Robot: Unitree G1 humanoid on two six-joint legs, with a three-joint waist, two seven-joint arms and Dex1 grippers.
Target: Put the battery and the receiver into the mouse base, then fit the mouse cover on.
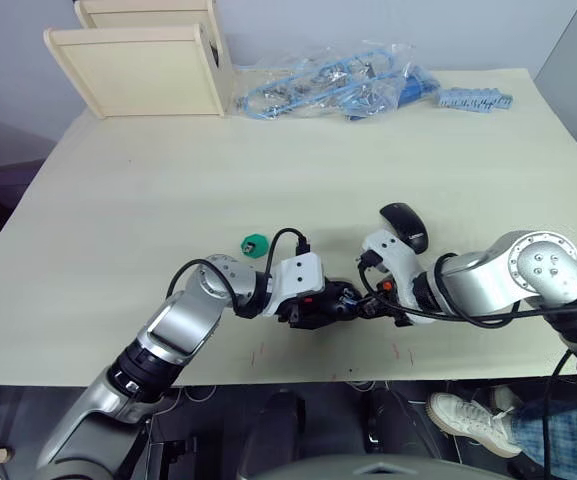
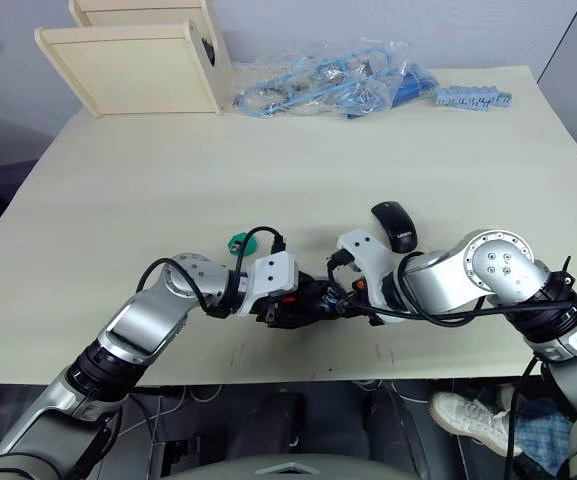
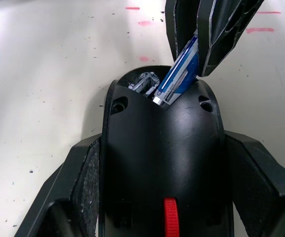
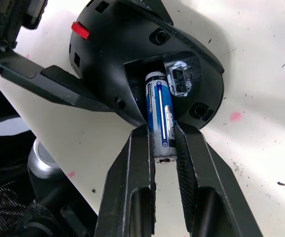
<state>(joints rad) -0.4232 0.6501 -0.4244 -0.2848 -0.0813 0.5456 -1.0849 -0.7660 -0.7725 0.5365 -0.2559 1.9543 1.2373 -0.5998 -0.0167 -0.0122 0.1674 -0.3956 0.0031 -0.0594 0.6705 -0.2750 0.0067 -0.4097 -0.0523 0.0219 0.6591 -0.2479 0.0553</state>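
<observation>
The mouse base [image 3: 162,163], black with a red part, sits near the table's front edge with my left gripper [image 1: 330,303] shut on its sides. My right gripper [image 4: 162,143] is shut on the blue battery [image 4: 161,118]. The battery is tilted, its far end inside the base's open compartment [image 3: 177,79]. The two grippers meet tip to tip in the head views. Just behind my right gripper, the glossy black mouse cover [image 1: 405,226] lies on the table. The receiver is on the green disc.
A flat green disc [image 1: 255,243] lies behind my left wrist. At the back of the table stand two pale wooden boxes [image 1: 138,65], a clear bag of blue cables [image 1: 328,80] and a blue strip [image 1: 476,100]. A person's shoe [image 1: 468,420] shows below the table's front edge.
</observation>
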